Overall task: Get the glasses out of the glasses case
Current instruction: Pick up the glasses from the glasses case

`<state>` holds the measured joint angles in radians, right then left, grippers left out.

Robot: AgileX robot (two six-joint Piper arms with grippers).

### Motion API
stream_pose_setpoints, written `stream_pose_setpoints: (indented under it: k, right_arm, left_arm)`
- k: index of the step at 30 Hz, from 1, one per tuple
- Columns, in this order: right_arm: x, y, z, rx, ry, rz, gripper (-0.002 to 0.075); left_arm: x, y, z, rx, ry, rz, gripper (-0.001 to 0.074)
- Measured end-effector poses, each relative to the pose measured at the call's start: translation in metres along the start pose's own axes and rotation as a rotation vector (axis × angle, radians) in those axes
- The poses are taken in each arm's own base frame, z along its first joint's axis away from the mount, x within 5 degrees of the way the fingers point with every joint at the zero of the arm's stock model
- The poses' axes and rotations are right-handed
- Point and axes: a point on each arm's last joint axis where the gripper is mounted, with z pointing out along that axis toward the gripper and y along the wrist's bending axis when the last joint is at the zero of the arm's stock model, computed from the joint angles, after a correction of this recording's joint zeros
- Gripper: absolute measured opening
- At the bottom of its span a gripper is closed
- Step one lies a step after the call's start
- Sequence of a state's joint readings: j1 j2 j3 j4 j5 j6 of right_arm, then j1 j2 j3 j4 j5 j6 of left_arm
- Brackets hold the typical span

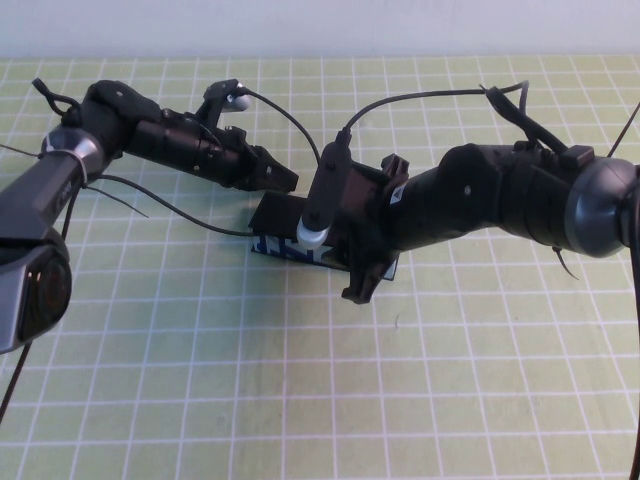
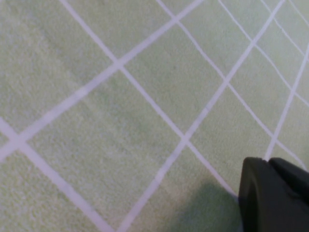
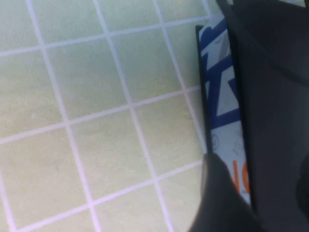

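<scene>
The glasses case (image 1: pixel 283 218) is a flat black box with a light blue printed side strip (image 3: pixel 221 96), lying shut at the middle of the mat. The glasses are hidden. My right gripper (image 1: pixel 374 232) reaches in from the right and straddles the case, one finger behind it and one down over the near side. That near finger (image 3: pixel 217 198) shows against the strip, but the jaws are not yet shut on the case. My left gripper (image 1: pixel 287 181) comes from the left with its fingers together, its tip just behind the case's far left corner. One dark fingertip (image 2: pixel 270 198) hovers over bare mat.
A green mat with a white grid (image 1: pixel 200 380) covers the table. Black cables (image 1: pixel 290 120) loop from both arms over the area behind the case. The pale back wall (image 1: pixel 320 25) borders the far edge.
</scene>
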<state>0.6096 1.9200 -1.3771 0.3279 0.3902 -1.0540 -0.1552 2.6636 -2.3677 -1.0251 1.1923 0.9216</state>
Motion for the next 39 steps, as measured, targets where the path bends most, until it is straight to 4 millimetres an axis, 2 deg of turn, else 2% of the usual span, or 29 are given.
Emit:
stream_pose_setpoints:
  k: [19,25,34,39]
  right_arm:
    - [0.005,-0.004,0.011,0.054,0.004,-0.050,0.0314]
    - [0.005,-0.005,0.012,0.065,0.003,-0.062,0.0314]
    - [0.005,-0.003,0.012,0.052,0.010,-0.062,0.0314]
    - [0.006,-0.003,0.012,0.049,0.012,-0.062,0.0314]
  left_arm:
    - [0.000,-0.001,-0.001,-0.044,0.040,-0.225,-0.0004]
    - [-0.003,-0.005,-0.004,-0.065,0.060,-0.221,-0.0004]
    - [-0.011,-0.020,-0.021,-0.149,0.129,-0.161,-0.0004]
    - [0.003,-0.021,-0.014,-0.125,0.169,-0.202,-0.0004]
